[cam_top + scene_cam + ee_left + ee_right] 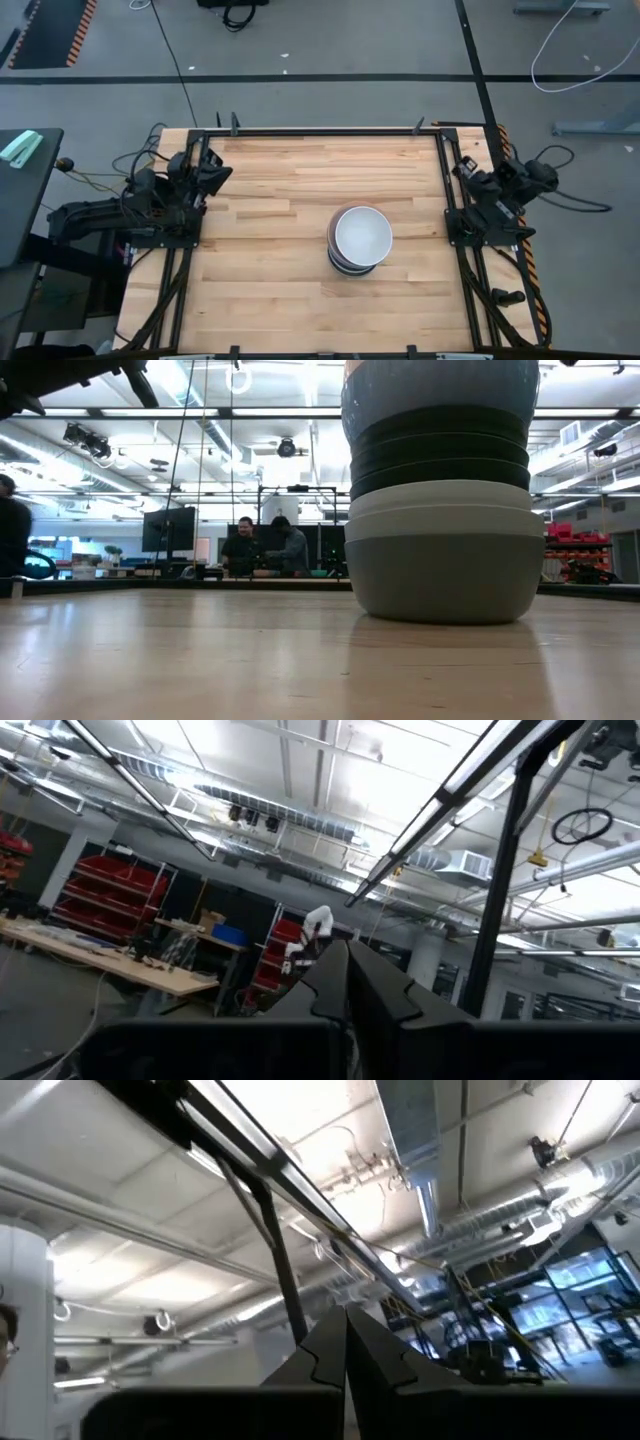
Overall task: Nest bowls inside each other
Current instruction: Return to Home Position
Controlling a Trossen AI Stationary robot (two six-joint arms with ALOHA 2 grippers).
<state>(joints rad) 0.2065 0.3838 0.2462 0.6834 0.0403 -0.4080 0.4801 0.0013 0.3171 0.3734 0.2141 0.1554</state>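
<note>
The bowls [361, 240] stand as 1 stack on the table [280, 300], a little right of its middle. The left gripper [346, 952] and the right gripper [346, 1315] rest at the table's left and right edges, fingers pressed together, empty. The upper bowls sit slightly off-centre, so a knock to the table might tip them. The low view cuts off the topmost ones, so I cannot count them.

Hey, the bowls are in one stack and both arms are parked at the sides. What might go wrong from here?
One: the stack of bowls is tall, rising out of the low view, so a bump to the table might topple it. Two: from above, the top white bowl sits off-centre over the dark bowls below, so it may lean. The left gripper and right gripper, both shut and parked, steady nothing.
</note>
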